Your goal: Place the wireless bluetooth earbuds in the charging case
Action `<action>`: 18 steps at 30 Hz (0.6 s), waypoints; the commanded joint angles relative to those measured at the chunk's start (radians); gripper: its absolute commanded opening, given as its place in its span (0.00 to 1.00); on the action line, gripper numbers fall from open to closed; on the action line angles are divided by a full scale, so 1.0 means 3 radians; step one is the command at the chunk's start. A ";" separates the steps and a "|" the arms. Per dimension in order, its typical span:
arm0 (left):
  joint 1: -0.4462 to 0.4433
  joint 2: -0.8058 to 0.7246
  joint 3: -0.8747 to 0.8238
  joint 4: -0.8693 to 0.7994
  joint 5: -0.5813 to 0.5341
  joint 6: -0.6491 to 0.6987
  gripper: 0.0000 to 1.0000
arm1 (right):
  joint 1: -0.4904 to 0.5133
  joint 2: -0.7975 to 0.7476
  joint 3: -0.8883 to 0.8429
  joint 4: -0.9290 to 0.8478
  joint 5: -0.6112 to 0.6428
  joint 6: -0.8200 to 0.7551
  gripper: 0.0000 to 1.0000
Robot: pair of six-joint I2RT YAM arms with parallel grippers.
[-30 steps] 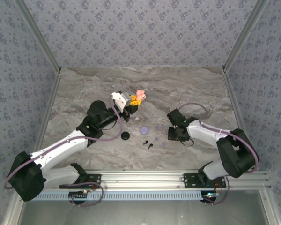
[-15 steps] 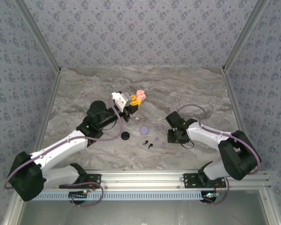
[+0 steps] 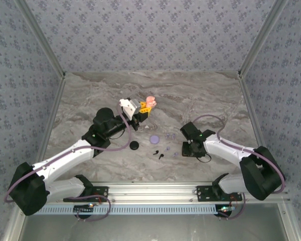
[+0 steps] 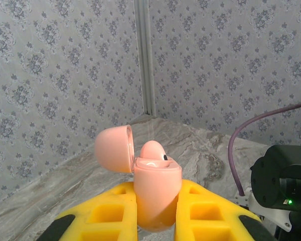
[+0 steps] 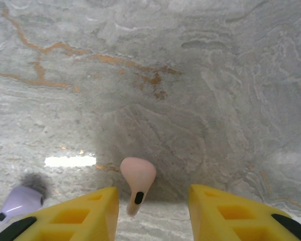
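My left gripper (image 4: 156, 203) is shut on a pale pink charging case (image 4: 157, 188), held upright above the table with its lid (image 4: 114, 149) swung open. One pink earbud (image 4: 154, 150) sits in the case. In the top view this case (image 3: 150, 102) is raised at the table's middle, at the left gripper (image 3: 145, 107). Low over the table, my right gripper (image 5: 153, 208) is open. A loose pale pink earbud (image 5: 137, 182) lies flat on the marble between its yellow fingers (image 5: 85, 213), nearer the left one and touching neither. From above, the right gripper (image 3: 186, 150) points down.
A lilac earbud (image 5: 19, 202) lies left of the right gripper. Between the arms on the marble table (image 3: 210, 95) are a lilac round case (image 3: 153, 139), a black round case (image 3: 134, 145), black earbuds (image 3: 160, 153) and lilac earbuds (image 3: 169, 136).
The right arm's wrist has shifted a little toward the near edge low over the loose earbuds. The left arm and its pink case have stayed still.
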 commanded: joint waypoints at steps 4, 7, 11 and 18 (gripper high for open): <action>-0.0021 -0.0022 0.0114 0.0010 0.0014 0.0053 0.00 | -0.0068 -0.0015 0.0062 -0.0074 -0.0045 0.0070 0.42; -0.0020 -0.0035 0.0113 0.0003 0.0010 0.0054 0.00 | -0.0120 0.0042 0.0084 0.0028 -0.0024 0.0070 0.39; -0.0018 -0.0055 0.0105 -0.0012 0.0010 0.0065 0.00 | -0.0139 0.0141 0.0118 0.0107 -0.0042 0.0070 0.36; -0.0020 -0.0051 0.0107 -0.0006 0.0012 0.0063 0.00 | -0.0137 0.0272 0.0143 0.0191 -0.0067 0.0070 0.34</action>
